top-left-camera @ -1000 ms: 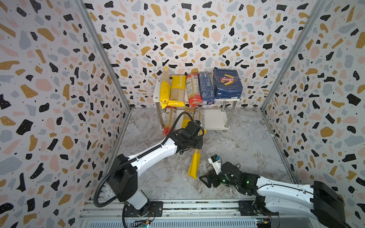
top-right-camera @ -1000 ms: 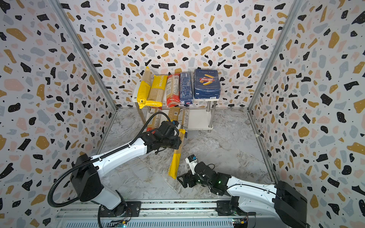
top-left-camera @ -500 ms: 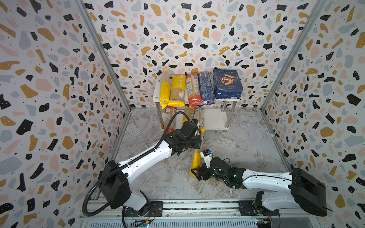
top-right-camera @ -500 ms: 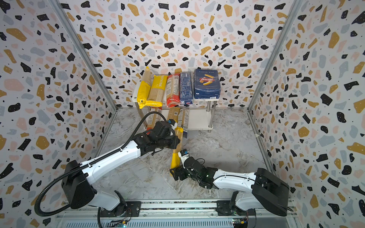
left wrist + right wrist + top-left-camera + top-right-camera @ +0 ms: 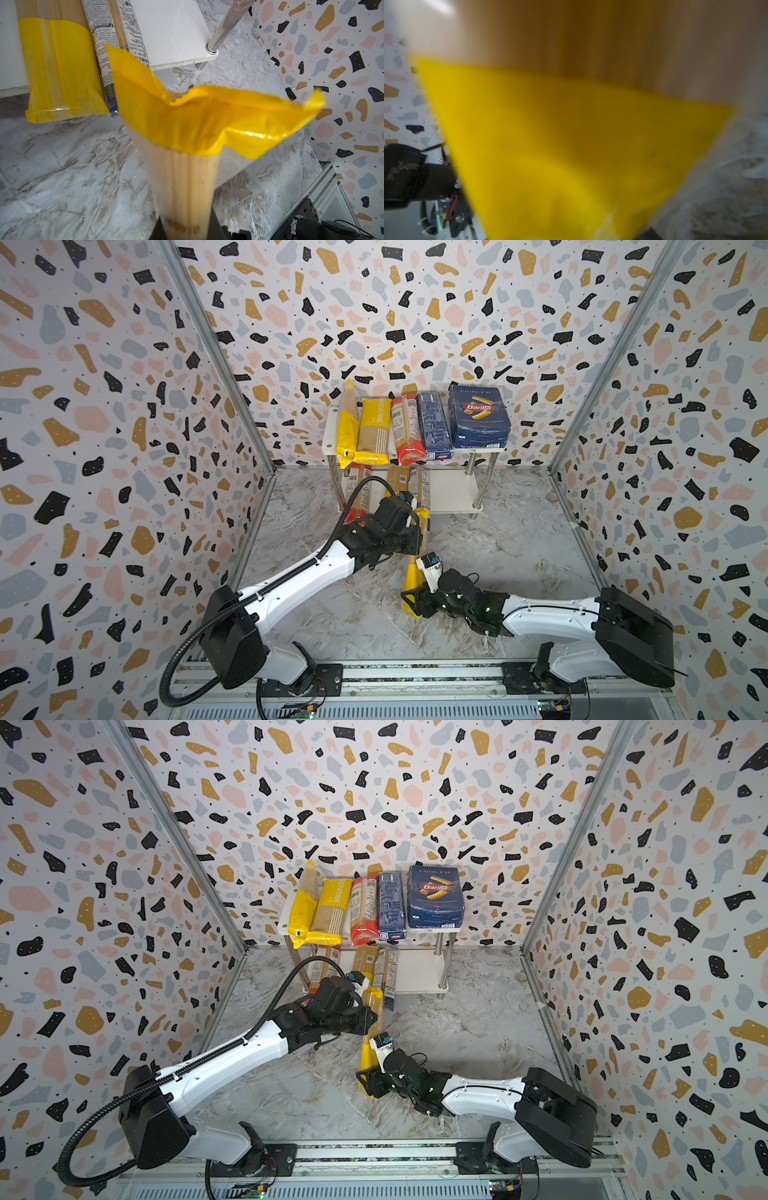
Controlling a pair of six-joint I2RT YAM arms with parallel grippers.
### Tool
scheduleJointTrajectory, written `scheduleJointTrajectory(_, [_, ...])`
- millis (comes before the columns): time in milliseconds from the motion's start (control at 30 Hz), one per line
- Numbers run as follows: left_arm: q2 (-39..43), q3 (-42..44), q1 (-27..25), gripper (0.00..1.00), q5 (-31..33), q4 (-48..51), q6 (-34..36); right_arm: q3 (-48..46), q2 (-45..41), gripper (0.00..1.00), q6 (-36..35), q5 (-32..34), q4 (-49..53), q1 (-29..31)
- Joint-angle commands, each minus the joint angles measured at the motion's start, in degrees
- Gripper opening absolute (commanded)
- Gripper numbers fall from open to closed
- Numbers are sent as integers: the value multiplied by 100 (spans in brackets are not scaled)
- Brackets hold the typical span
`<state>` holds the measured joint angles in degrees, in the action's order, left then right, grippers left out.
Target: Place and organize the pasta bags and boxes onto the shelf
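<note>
One yellow-ended bag [image 5: 411, 580] hangs clamped in left tool [image 5: 418, 538].

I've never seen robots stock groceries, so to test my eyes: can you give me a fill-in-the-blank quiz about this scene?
The bags on the shelf's top board, left of the narrow box, number ___.
In both top views the wide box sits at the row's ___ end.
The left gripper holds a spaghetti bag with ___ ends.
Missing words: three; right; yellow.
</note>
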<state>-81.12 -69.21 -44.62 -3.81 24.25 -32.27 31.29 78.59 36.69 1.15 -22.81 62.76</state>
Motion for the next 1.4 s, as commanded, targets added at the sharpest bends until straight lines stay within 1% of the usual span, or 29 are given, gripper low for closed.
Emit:
scheduleJointTrajectory(0, [285,-40,33,0,-180,-764,-155,134,-83,30,-91,-136,-229,26])
scheduleJointTrajectory(200, [400,71,50,0,-118,-806,-167,21,-393,10,-249,-359,-331,23])
scheduleJointTrajectory(300, [442,102,87,0,-63,-800,-174,-63,-607,2,-256,-582,-393,-4])
scheduleJointTrajectory(333, [449,117,98,0,-43,-786,-159,-92,-670,0,-246,-703,-431,-35])
scheduleJointTrajectory(433, [480,144,115,1,88,-746,-123,-219,-816,0,-111,-1247,-626,-243])
scheduleJointTrajectory(467, [492,166,125,6,107,-748,-98,-264,-839,0,-56,-1477,-703,-336])
scheduleJointTrajectory(533, [510,179,137,19,203,-726,-84,-315,-852,0,50,-1794,-782,-481])
scheduleJointTrajectory(567, [527,208,139,28,214,-744,-74,-350,-864,0,90,-1943,-825,-538])
scheduleJointTrajectory(600, [552,217,145,39,226,-747,-84,-368,-870,0,110,-2082,-855,-585])
scheduleJointTrajectory(633, [577,228,147,42,240,-754,-73,-384,-886,0,138,-2170,-861,-611])
scheduleJointTrajectory(667, [617,255,148,42,216,-810,-48,-403,-918,0,173,-2284,-897,-646])
scheduleJointTrajectory(700, [663,291,147,46,216,-853,-42,-448,-949,0,218,-2407,-1011,-687])
scheduleJointTrajectory(733, [700,295,160,53,257,-868,-30,-481,-980,0,261,-2518,-1103,-716])
scheduleJointTrajectory(900, [819,329,193,64,426,-861,72,-404,-1141,0,251,-2698,-1019,-781])
scheduleJointTrajectory(1033, [901,325,242,70,542,-810,72,-370,-1271,0,269,-2837,-917,-935])
scheduleJointTrajectory(1133, [1076,373,273,77,611,-747,172,-369,-1380,0,295,-2930,-799,-1187])
scheduleJointTrajectory(1233, [1458,578,279,87,675,-805,253,-321,-1422,0,271,-3095,-600,-1578])
scheduleJointTrajectory(1333, [1908,832,279,99,821,-757,248,-37,-1279,0,110,-3262,-134,-1995])
scheduleJointTrajectory(1367, [2055,921,279,100,884,-713,231,101,-1178,0,47,-3331,42,-2144])
